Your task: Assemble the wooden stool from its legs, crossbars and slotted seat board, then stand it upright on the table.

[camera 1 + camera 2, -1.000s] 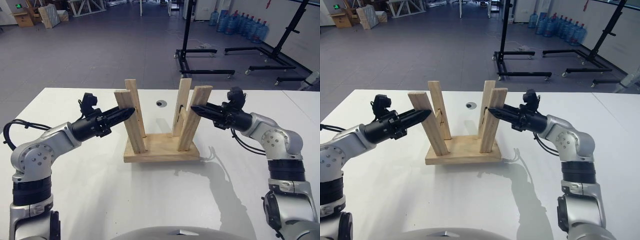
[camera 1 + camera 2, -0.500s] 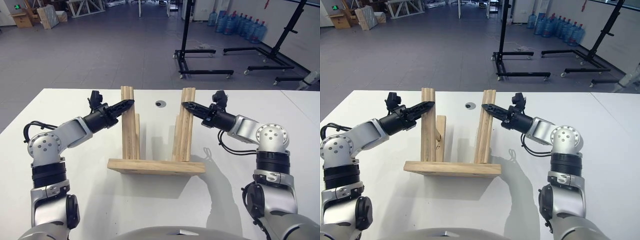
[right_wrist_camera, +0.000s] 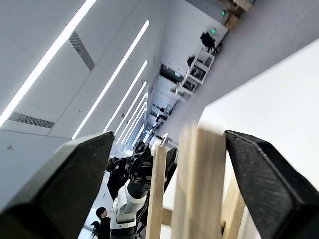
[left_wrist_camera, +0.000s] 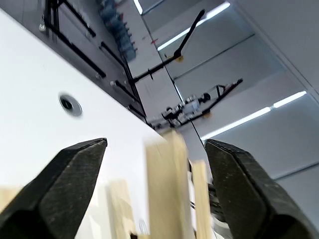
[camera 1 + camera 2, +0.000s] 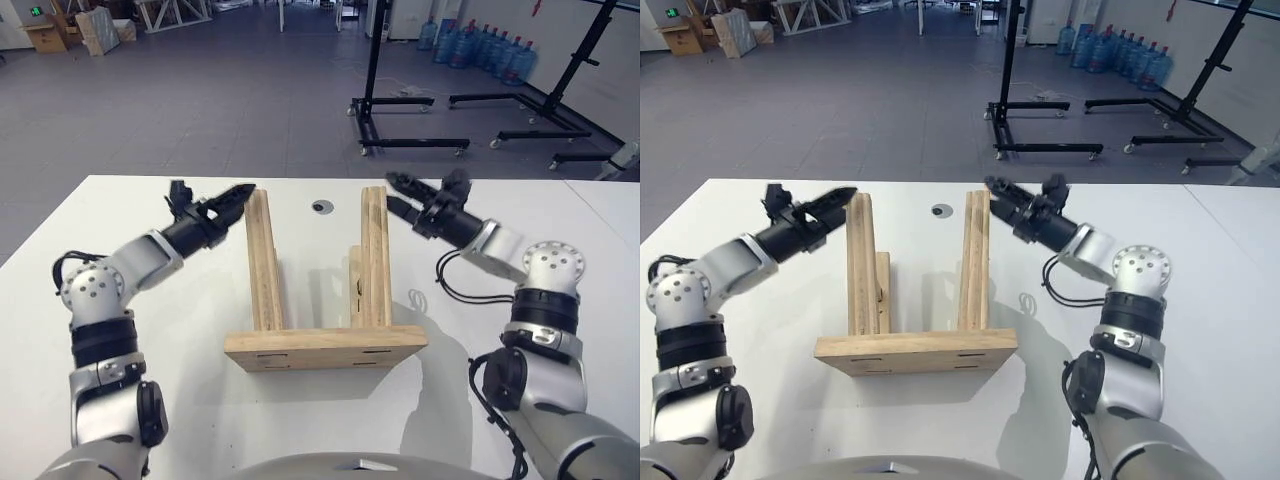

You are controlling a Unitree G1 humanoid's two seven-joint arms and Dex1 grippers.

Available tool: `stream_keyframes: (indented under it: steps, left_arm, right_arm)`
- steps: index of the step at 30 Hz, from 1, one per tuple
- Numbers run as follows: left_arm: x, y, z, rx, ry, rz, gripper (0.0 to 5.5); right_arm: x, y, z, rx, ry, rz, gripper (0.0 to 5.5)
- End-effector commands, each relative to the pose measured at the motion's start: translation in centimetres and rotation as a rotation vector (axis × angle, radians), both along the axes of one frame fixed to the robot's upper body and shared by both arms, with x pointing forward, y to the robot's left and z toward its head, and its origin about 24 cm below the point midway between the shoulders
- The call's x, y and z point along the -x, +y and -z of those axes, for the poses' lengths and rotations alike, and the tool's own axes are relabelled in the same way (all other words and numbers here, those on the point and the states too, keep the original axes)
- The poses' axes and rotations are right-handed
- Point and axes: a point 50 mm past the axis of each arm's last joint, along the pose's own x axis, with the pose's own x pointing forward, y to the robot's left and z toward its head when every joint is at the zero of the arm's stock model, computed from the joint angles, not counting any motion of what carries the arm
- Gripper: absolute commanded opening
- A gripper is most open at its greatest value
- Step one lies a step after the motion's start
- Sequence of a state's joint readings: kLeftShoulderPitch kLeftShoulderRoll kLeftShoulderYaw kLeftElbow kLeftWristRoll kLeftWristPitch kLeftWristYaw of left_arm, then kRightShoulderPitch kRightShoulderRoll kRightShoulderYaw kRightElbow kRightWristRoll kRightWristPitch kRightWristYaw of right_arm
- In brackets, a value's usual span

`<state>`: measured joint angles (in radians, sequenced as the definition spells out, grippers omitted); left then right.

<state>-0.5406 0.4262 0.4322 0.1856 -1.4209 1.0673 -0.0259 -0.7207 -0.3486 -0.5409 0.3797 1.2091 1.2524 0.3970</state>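
The wooden stool is tipped over on the white table (image 5: 150,400). Its seat board (image 5: 325,348) stands on edge nearest me, and its legs point away across the table. My left gripper (image 5: 243,193) is open at the far end of the left legs (image 5: 262,260); the left wrist view has a leg end (image 4: 167,189) between its spread fingers (image 4: 65,184). My right gripper (image 5: 392,189) is open at the far end of the right legs (image 5: 372,260), and a leg end (image 3: 197,189) stands between its fingers (image 3: 75,184). I cannot tell if the fingers touch the wood.
A round hole (image 5: 321,207) sits in the table just beyond the legs. The table's far edge runs close behind both grippers. Black metal stands (image 5: 410,120) are on the floor beyond. Bare table lies left, right and in front of the stool.
The stool has tipped from seat-flat with legs up to seat on edge towards me. Both grippers followed the leg ends away from me and went from shut to open.
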Motion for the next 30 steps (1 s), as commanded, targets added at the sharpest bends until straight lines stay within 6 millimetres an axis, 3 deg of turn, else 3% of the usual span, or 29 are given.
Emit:
stream_keyframes:
  steps: [1,3,6,9,11,14,18,22,30]
  left_arm:
    - [-0.2,6.1,-3.1,-0.144,-0.118,-0.186,4.26]
    - [2.3,9.0,-3.3,-0.315,-0.177,-0.193,4.59]
    - [9.0,10.3,1.1,-0.653,-0.134,0.093,5.05]
    - [16.0,9.4,4.6,-0.655,-0.020,0.380,5.38]
    - [18.6,7.5,5.0,-0.581,-0.030,0.495,5.38]
    - [19.1,6.0,6.5,-0.612,-0.079,0.558,5.38]
    - [18.4,5.3,8.8,-0.780,-0.132,0.548,5.38]
    - [17.0,3.4,9.3,-0.796,-0.227,0.521,5.38]
    - [15.3,0.4,8.4,-0.715,-0.383,0.548,5.38]
  right_arm:
    - [-0.5,-5.5,-4.2,0.207,-0.136,0.220,4.79]
    - [0.8,-8.9,-3.3,0.427,-0.153,0.278,5.17]
    - [5.5,-12.4,1.2,0.805,-0.136,0.116,5.40]
    - [12.0,-12.7,5.2,0.985,-0.120,-0.255,5.40]
    - [14.6,-11.2,6.7,0.947,-0.122,-0.427,5.40]
    - [15.5,-8.5,8.3,0.888,-0.191,-0.513,5.40]
    - [14.0,-6.4,10.1,0.925,-0.322,-0.430,5.40]
    - [12.8,-4.4,10.6,0.917,-0.398,-0.386,5.40]
    - [13.0,-1.1,11.0,0.817,-0.488,-0.418,5.40]
